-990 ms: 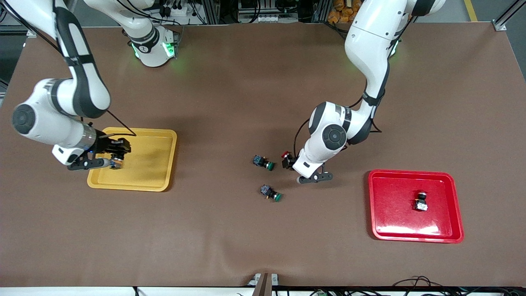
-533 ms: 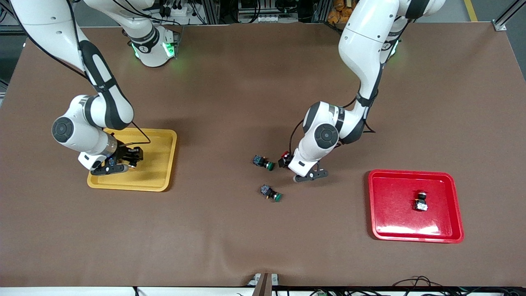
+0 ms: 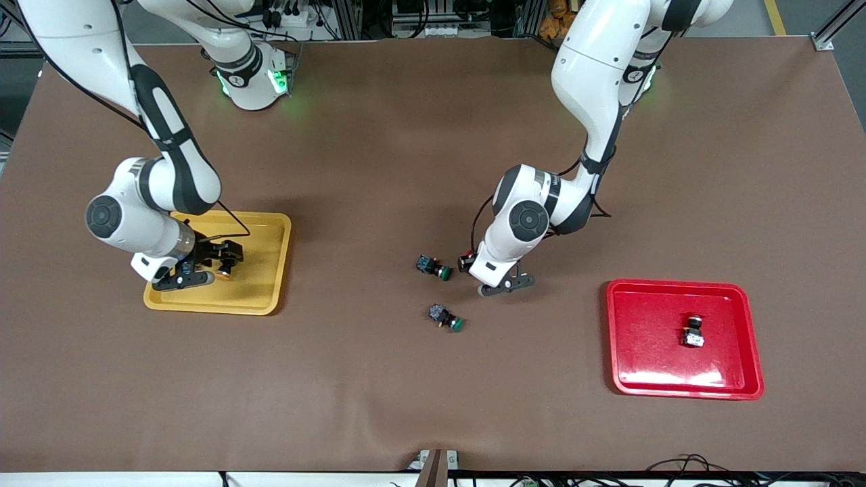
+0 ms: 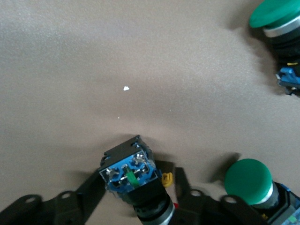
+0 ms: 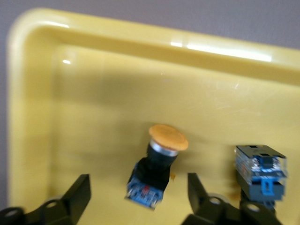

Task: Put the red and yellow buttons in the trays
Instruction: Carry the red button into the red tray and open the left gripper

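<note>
Black fingers of the right gripper [image 5: 138, 197] stand spread around a yellow button [image 5: 157, 171] lying in the yellow tray [image 3: 260, 233], at the front frame's left; a second switch [image 5: 260, 171] lies beside it. Mid-frame, the left gripper [image 4: 136, 197] closes on a red button [image 4: 133, 180] at the table, near two green buttons [image 3: 434, 268] [image 3: 446, 317]. Lower right, the red tray [image 3: 632, 358] holds another button [image 3: 692, 331].

Lay mid-table on the brown table cover [image 3: 379, 379]: two green-capped push-button switches, one [image 3: 433, 267] farther from the front camera, the other [image 3: 446, 318] nearer, apart, both tipped on their sides.
</note>
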